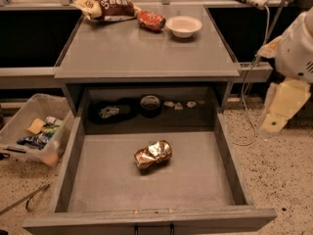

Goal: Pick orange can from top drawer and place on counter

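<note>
Since the cream gripper [282, 110] (spread or closed, I cannot tell) hangs far from the crushed shiny orange can [153, 154], it may bump the wall of the shallow grey drawer [229, 156].

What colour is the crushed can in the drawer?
The can is shiny orange-copper, camera view; the gripper hangs right of the drawer.

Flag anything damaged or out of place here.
The orange can is crushed and dented, lying on its side in the top drawer. On the counter, a red can lies tipped over beside a white bowl. The gripper hangs right of the drawer, touching nothing.
</note>
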`<state>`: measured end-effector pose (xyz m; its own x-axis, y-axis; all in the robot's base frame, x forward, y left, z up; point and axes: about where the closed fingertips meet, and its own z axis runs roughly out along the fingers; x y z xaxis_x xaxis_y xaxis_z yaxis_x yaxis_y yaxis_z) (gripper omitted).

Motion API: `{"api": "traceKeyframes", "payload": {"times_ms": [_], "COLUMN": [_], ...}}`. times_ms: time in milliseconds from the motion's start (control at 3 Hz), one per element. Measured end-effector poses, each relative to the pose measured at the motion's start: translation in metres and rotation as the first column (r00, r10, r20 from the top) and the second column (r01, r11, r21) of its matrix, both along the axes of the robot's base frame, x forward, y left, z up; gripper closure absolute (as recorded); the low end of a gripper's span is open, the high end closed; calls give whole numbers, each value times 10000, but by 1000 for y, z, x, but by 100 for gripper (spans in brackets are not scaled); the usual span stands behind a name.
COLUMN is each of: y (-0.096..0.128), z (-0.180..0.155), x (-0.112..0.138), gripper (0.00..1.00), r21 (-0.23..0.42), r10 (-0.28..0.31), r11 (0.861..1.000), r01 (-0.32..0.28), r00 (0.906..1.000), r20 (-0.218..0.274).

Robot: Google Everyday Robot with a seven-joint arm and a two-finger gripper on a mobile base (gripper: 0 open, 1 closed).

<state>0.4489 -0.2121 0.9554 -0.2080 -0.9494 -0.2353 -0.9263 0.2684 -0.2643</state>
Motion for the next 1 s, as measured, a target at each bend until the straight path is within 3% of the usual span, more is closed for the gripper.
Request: {"api": "traceKeyframes", "payload": {"times_ms": [333,667,1000], "y": [20,61,101], "z": [-81,-162,-225], "x": [20,53,85], "gripper": [0,0,0], "r21": [503,1358,2266], "r10": [616,1492,2067], "r11": [9969,9802,9537], "r01": [-601,-1440,-1979], "r00": [9977,9884,9783], "r20": [-288,-287,-155]}}
